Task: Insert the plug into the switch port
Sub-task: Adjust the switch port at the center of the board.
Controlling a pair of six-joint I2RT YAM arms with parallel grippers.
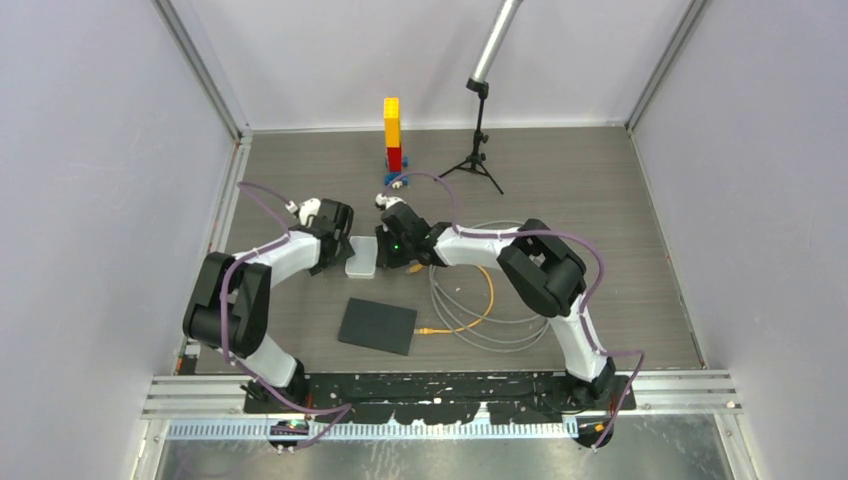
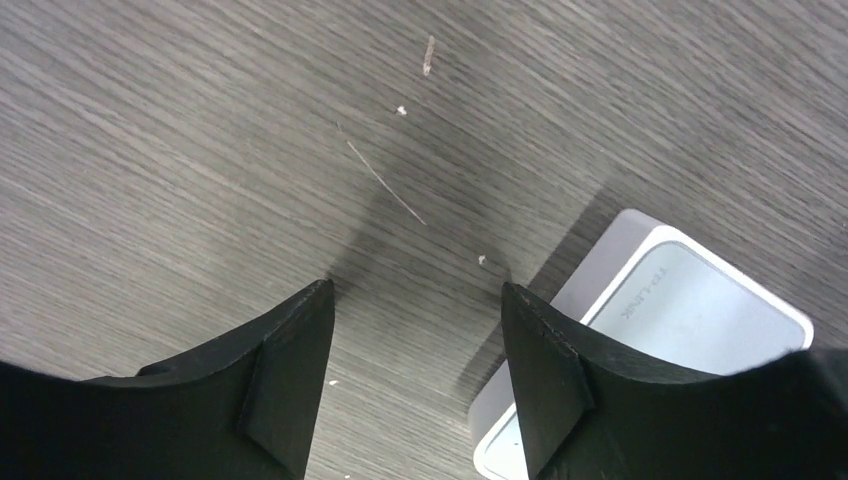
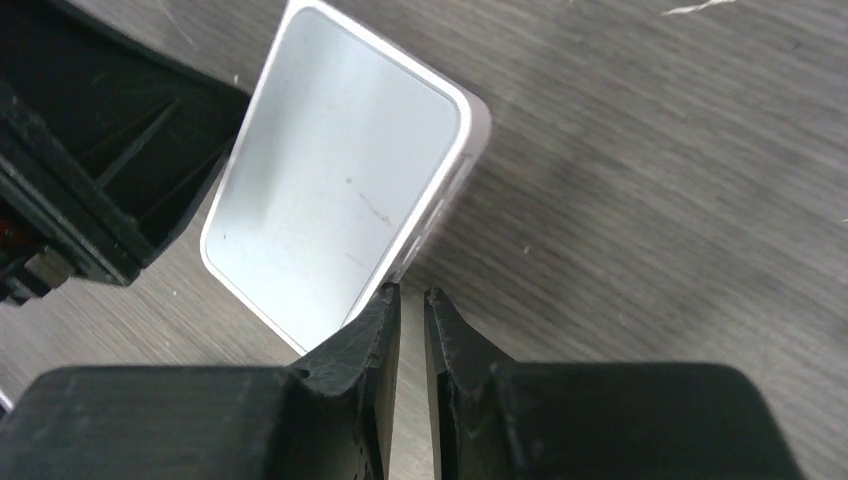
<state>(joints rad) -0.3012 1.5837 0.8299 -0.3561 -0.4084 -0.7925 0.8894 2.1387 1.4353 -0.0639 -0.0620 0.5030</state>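
Right gripper (image 3: 412, 300) nearly closed, empty, beside white box (image 3: 335, 195); left gripper (image 2: 418, 300) agape.

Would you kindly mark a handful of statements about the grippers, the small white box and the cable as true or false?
1. The left gripper stands open over bare table beside the small white rounded plastic box. True.
2. The right gripper is wide open. False: its fingers are nearly together, with only a thin gap.
3. The orange-tipped plug is already seated in the box. False: it lies on the table by the dark flat rectangular pad.
4. The grey cable lies coiled on the table. True.
5. The yellow and red block tower lies toppled. False: it stands upright.
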